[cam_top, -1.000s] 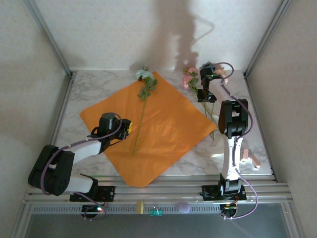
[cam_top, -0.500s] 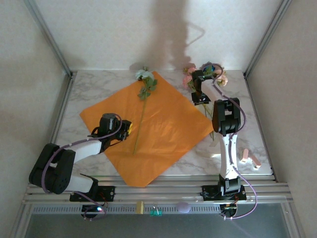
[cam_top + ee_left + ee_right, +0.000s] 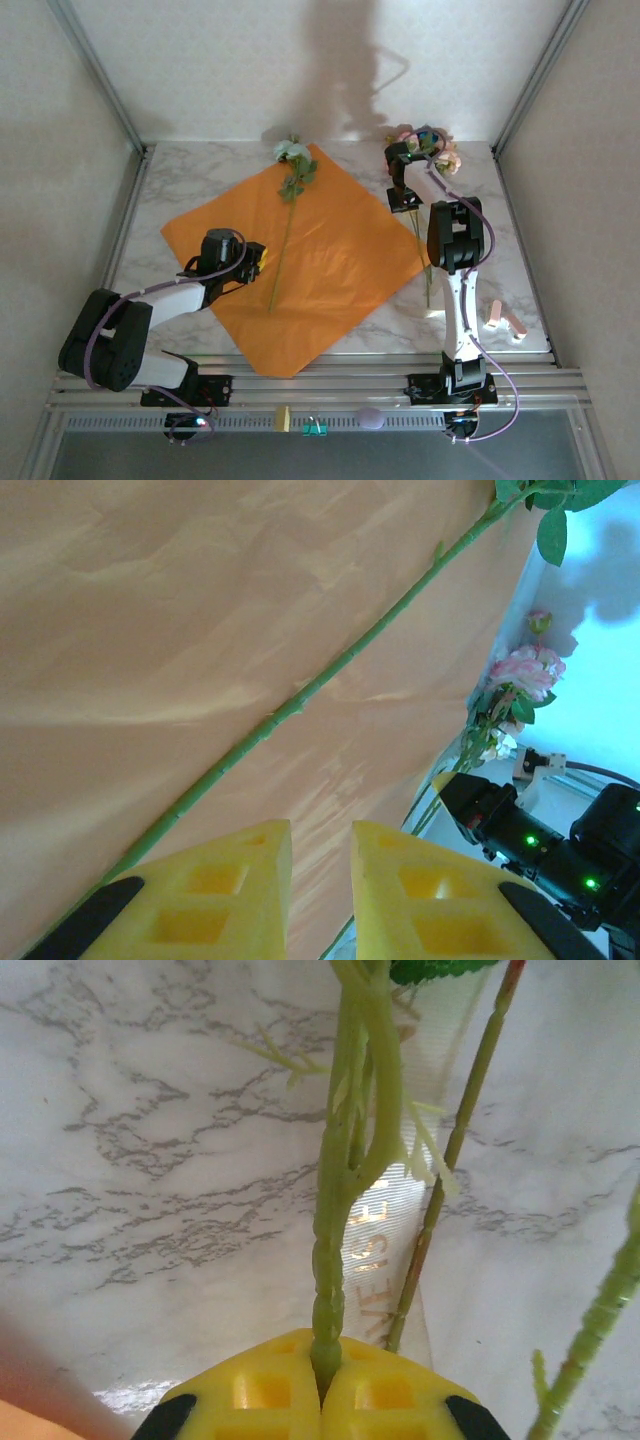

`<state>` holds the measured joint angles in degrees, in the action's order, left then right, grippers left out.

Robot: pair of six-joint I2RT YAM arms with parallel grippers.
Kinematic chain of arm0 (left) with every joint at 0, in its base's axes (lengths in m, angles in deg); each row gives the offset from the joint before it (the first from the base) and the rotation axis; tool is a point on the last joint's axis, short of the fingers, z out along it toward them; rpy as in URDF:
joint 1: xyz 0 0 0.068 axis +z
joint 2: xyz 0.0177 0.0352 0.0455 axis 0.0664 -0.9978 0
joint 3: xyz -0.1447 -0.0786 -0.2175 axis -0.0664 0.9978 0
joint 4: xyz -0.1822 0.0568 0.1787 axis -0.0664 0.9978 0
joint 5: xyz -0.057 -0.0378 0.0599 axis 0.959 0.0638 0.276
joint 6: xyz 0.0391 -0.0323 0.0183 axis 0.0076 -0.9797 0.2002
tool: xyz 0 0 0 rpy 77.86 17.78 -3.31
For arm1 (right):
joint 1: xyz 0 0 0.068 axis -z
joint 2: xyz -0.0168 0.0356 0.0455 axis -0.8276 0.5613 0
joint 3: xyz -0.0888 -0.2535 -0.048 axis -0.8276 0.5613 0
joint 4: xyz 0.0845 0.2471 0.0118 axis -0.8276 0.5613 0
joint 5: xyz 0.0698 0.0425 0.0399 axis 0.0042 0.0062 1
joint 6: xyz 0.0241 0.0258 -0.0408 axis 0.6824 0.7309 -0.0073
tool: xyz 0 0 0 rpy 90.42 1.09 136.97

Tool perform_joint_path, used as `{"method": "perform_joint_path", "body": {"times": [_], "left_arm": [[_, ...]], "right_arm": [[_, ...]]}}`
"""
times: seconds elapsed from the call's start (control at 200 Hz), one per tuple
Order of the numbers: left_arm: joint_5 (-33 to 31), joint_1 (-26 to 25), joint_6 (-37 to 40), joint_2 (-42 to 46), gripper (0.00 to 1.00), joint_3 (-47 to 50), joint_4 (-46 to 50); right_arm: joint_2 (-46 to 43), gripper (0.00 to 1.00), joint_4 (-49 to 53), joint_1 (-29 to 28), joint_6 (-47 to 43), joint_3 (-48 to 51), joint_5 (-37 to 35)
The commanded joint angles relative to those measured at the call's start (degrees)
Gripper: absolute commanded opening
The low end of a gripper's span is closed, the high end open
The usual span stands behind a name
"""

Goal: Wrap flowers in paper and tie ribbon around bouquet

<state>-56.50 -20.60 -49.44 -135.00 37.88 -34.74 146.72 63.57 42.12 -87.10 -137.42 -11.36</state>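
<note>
My right gripper (image 3: 322, 1378) is clamped on 1 green stem (image 3: 332, 1250) of the flowers (image 3: 450, 160), which runs straight away from the claw. The orange paper (image 3: 340, 270) lies to the left, under my slightly parted left gripper (image 3: 320, 855).

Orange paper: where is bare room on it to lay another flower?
Free: the half of the large orange paper sheet between the long green stem and the right corner. Crowded: left of the stem by the left gripper, and around the pink flowers.
</note>
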Motion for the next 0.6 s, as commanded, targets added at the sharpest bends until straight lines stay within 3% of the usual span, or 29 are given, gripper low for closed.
{"method": "perform_joint_path", "body": {"times": [0.0,0.145,0.28,0.405,0.496,0.591], "left_arm": [[0.9,-0.4,0.8,0.0,0.22,0.2,0.4],[0.9,-0.4,0.8,0.0,0.22,0.4,0.5],[0.9,-0.4,1.0,-0.1,0.22,0.5,0.5],[0.8,-0.4,1.1,-0.3,0.22,0.6,0.2],[0.9,-0.5,1.1,-0.5,0.22,0.9,0.2],[1.0,-0.4,1.1,-0.7,0.22,1.1,0.3]], "right_arm": [[-7.2,0.00,-3.0,-1.3,-2.2,0.4,-5.5],[-14.3,0.00,-5.4,-1.6,-2.6,0.7,-7.1],[-20.4,0.00,-5.4,-1.6,1.8,-1.3,-2.6],[-25.3,0.00,-7.8,-2.5,14.4,0.4,12.5],[-27.5,0.00,-16.5,-5.3,25.6,6.6,24.4],[-26.4,0.00,-24.5,-9.8,34.5,10.2,31.0]]}}
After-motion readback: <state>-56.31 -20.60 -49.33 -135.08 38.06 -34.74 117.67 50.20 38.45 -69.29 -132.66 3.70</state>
